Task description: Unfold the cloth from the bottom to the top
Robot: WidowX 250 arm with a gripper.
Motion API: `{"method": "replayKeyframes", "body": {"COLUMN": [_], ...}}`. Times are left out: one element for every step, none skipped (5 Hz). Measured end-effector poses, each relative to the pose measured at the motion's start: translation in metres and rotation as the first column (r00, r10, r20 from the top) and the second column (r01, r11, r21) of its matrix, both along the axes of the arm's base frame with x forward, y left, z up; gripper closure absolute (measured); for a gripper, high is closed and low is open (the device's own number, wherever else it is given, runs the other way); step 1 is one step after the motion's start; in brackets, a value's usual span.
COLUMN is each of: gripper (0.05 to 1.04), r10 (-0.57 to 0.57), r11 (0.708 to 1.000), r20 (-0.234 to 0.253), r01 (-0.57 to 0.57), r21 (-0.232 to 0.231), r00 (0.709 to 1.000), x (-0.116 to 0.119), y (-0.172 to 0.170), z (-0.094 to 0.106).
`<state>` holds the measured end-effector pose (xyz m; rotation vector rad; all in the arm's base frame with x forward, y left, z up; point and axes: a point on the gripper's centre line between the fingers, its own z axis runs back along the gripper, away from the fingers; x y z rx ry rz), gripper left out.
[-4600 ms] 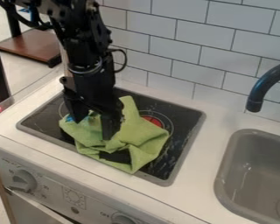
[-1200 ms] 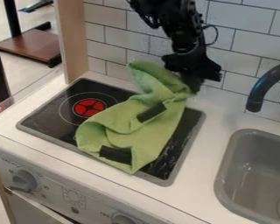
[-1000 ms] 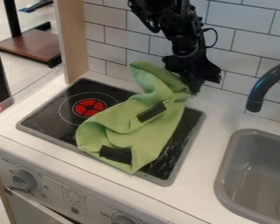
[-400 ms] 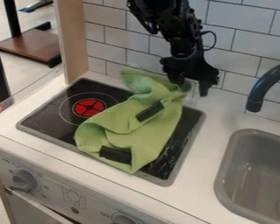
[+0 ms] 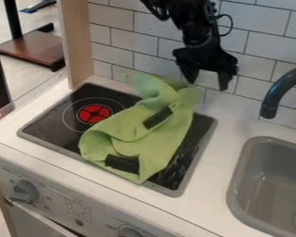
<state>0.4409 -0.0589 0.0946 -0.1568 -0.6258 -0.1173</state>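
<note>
The black gripper point(image 5: 207, 84) hangs open against the tiled wall, just above the cloth's upper right corner, with nothing between its fingers. Below it the green cloth point(image 5: 166, 139) lies diagonally over the stove's right half, from the front edge up to the back edge near the wall. Its left side is folded over in loose creases, and two black patches show on it. The top end is bunched up close to the wall.
A black cooktop point(image 5: 48, 120) with a red burner mark is under the cloth. To the right are a grey sink point(image 5: 237, 185) and a dark faucet point(image 5: 275, 95). White tiles point(image 5: 132, 44) stand behind, and a wooden post point(image 5: 76, 44) rises at the back left.
The gripper went from the stove's left side to the back, stretching the cloth upward and rightward. Since then it has opened, let go of the cloth's corner and risen slightly; the cloth's top sank.
</note>
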Motion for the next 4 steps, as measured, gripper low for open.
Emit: {"method": "replayKeyframes", "body": {"gripper": [0.083, 0.084, 0.084, 0.084], "r10": [-0.009, -0.021, -0.035, -0.141], "r11": [1.0, 0.998, 0.997, 0.989], "r20": [0.032, 0.098, 0.112, 0.037], "r01": [0.01, 0.027, 0.043, 0.139], "r21": [-0.024, -0.064, -0.071, 0.053], "r00": [0.999, 0.995, 0.993, 0.989], "x": [0.0, -0.007, -0.028, -0.053], "y": [0.001, 0.013, 0.049, 0.08], "z": [0.024, 0.064, 0.087, 0.081]}}
